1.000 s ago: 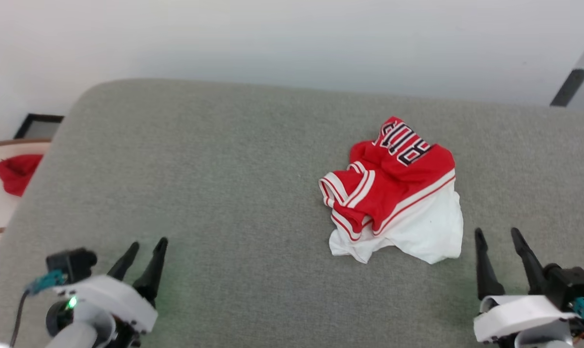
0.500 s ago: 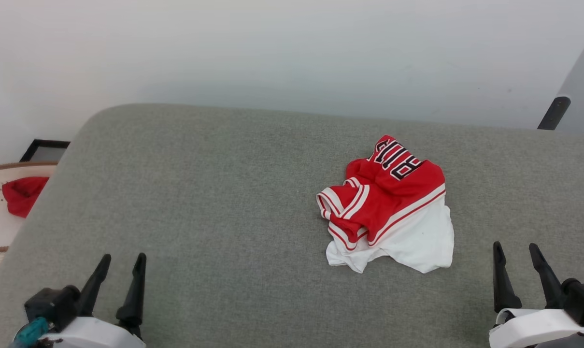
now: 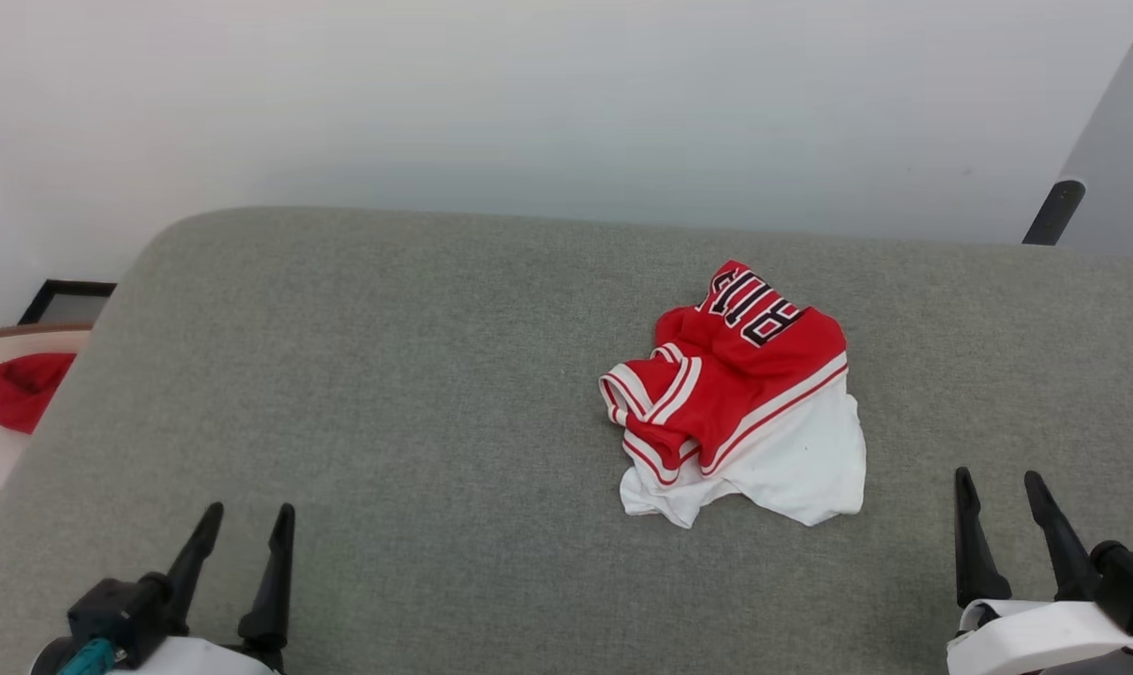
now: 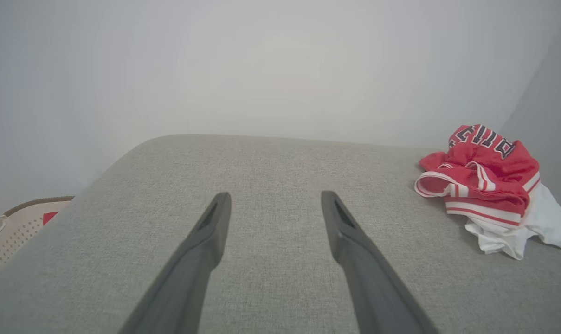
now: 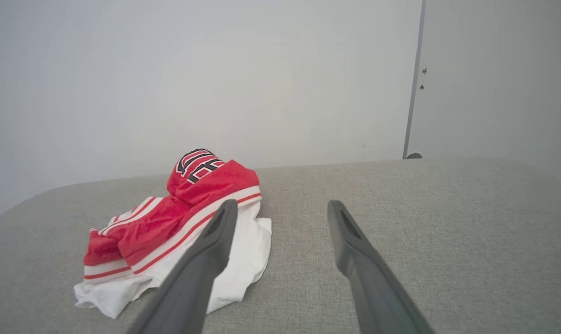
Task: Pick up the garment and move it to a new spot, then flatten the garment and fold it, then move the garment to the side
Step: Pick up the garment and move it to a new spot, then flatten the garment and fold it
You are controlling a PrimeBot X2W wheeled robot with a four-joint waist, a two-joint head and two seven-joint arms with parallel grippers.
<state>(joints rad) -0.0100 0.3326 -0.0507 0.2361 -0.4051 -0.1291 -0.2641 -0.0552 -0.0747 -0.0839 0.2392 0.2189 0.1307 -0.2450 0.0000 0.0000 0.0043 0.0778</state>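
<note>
Finds the left hand (image 3: 247,514) squared up at bottom left, no longer tilted as a second ago, spread and empty. Finds the right hand (image 3: 997,478) at bottom right, likewise spread. Leaves the garment (image 3: 735,394) crumpled right of centre on the grey worktop (image 3: 388,375), ungrasped. Suggests pick-up not yet begun. Notes a red scrap (image 3: 18,389) at far left, well apart, blocking nothing.

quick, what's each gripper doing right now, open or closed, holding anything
Left gripper: open, holding nothing, above the grey surface.
Right gripper: open, holding nothing, close to the garment but apart from it.
</note>
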